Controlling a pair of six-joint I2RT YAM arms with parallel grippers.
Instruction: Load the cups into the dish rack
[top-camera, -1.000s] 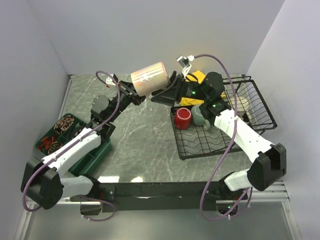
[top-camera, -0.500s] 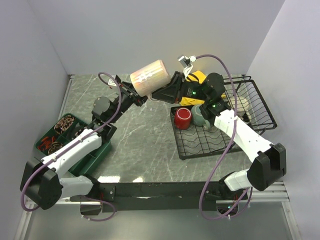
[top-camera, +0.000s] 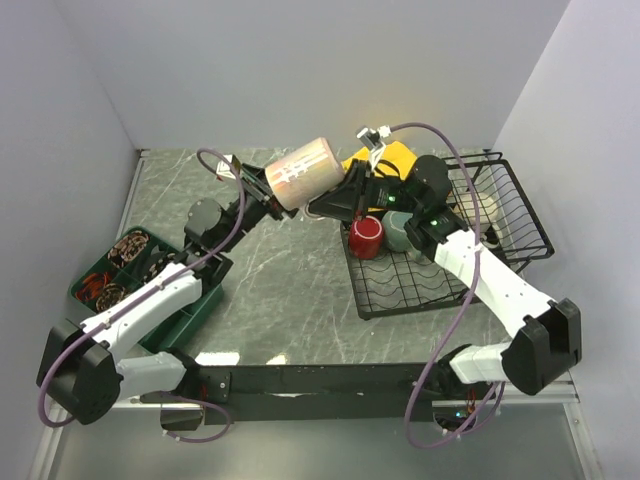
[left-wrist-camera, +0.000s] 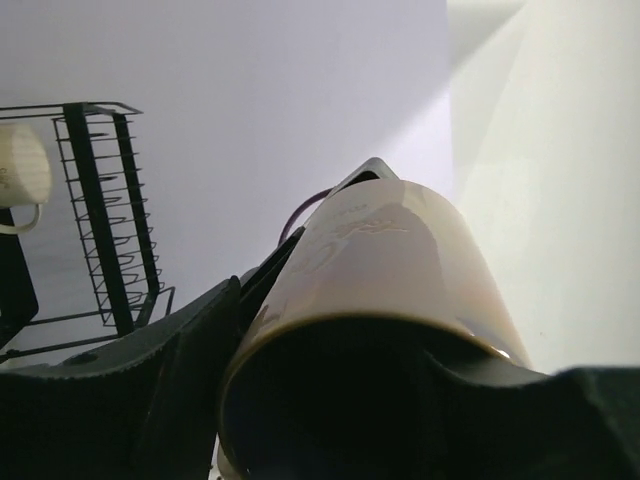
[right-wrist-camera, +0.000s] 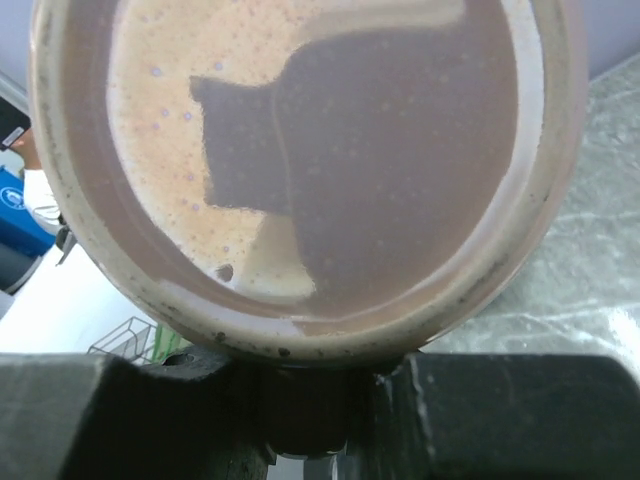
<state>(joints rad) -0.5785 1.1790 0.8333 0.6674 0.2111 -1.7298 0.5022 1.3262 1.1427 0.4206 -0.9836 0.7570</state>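
A beige-pink cup (top-camera: 305, 172) hangs on its side in mid-air between the two arms, over the table left of the dish rack (top-camera: 440, 285). My right gripper (top-camera: 335, 200) is shut on it at the base end; in the right wrist view its fingers (right-wrist-camera: 480, 420) clamp a dark part under the cup's base (right-wrist-camera: 300, 150). My left gripper (top-camera: 270, 195) is at the cup's rim (left-wrist-camera: 390, 260) and stands open, one finger (left-wrist-camera: 170, 390) outside the wall. Red (top-camera: 365, 237) and grey-teal (top-camera: 398, 232) cups sit in the rack.
A cream cup (top-camera: 485, 210) lies in the rack's raised basket, which also shows in the left wrist view (left-wrist-camera: 100, 220). A dark green compartmented tray (top-camera: 195, 305) with small items sits at the table's left edge. Walls close in the back and both sides.
My right gripper closed on the cup's base end, then my left gripper opened at the rim. The cup has shifted slightly toward the front of the table.
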